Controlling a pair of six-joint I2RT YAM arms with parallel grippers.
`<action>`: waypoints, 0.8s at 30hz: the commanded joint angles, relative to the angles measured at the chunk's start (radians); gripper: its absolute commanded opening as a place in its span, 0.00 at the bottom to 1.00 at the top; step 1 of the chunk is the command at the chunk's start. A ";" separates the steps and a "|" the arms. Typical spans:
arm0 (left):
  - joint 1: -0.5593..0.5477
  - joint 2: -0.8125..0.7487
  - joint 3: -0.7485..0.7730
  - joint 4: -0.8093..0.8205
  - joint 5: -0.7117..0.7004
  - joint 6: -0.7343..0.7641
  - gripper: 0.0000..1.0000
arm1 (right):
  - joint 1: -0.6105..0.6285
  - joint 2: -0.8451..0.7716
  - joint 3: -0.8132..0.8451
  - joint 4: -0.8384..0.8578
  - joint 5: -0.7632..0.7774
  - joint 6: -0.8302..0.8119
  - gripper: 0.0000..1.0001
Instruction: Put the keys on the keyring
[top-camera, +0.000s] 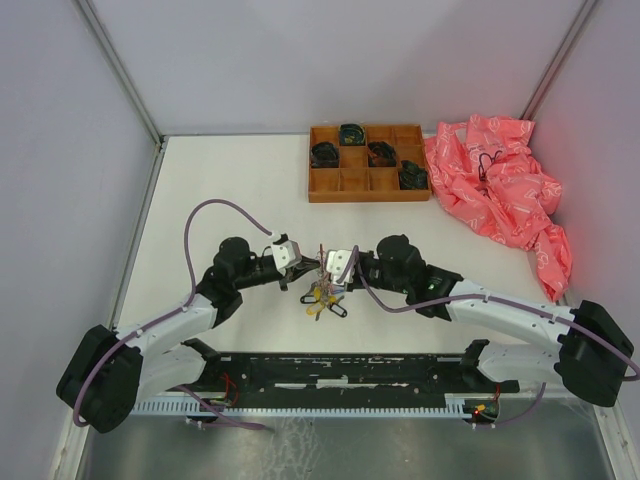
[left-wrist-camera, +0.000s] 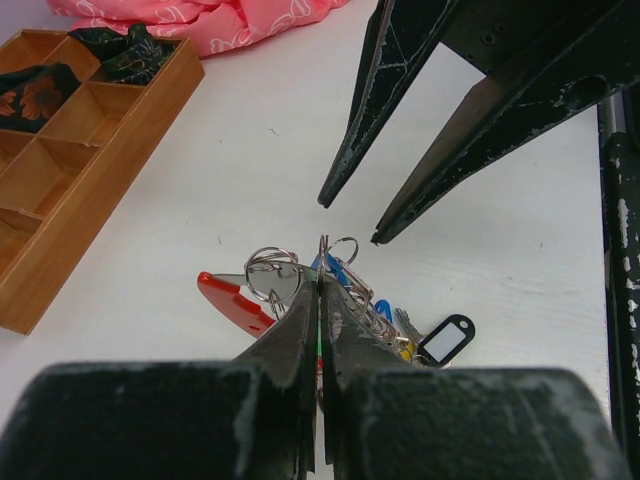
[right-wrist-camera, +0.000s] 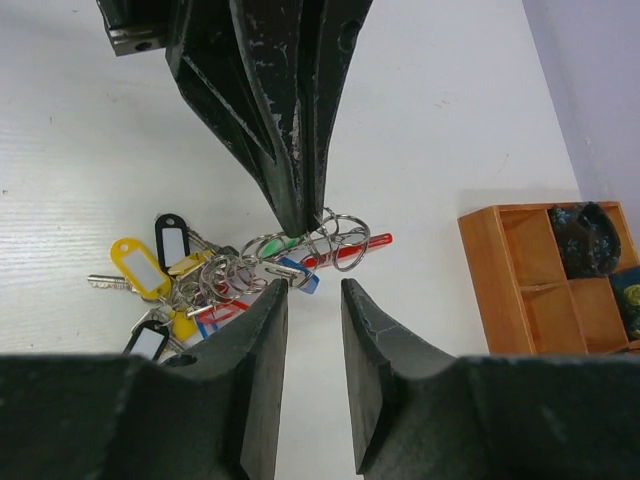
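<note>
The keyring (right-wrist-camera: 340, 238) is a cluster of thin silvery wire rings with a red strap (right-wrist-camera: 352, 250) and a bunch of keys (right-wrist-camera: 178, 275) with yellow, black, blue and red tags hanging to its left. My left gripper (left-wrist-camera: 322, 280) is shut on the keyring and holds it well above the table; its fingers (right-wrist-camera: 290, 150) come down from the top of the right wrist view. My right gripper (right-wrist-camera: 314, 285) is open and empty, its tips just in front of the rings, facing the left gripper. Both meet at the table's middle (top-camera: 325, 272). The bunch of keys also shows in the left wrist view (left-wrist-camera: 420, 340).
A brown wooden compartment tray (top-camera: 366, 165) with dark coiled items stands at the back. A crumpled pink bag (top-camera: 500, 185) lies at the back right. A black rail (top-camera: 340, 370) runs along the near edge between the arm bases.
</note>
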 joint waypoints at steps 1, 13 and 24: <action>0.000 -0.023 0.009 0.069 0.021 0.007 0.03 | 0.004 -0.017 -0.004 0.083 -0.012 0.055 0.36; 0.000 -0.024 -0.004 0.113 0.037 -0.003 0.03 | 0.000 0.044 0.015 0.090 0.018 0.146 0.37; 0.000 -0.012 -0.008 0.134 0.061 -0.001 0.03 | -0.006 0.066 0.014 0.139 0.027 0.174 0.27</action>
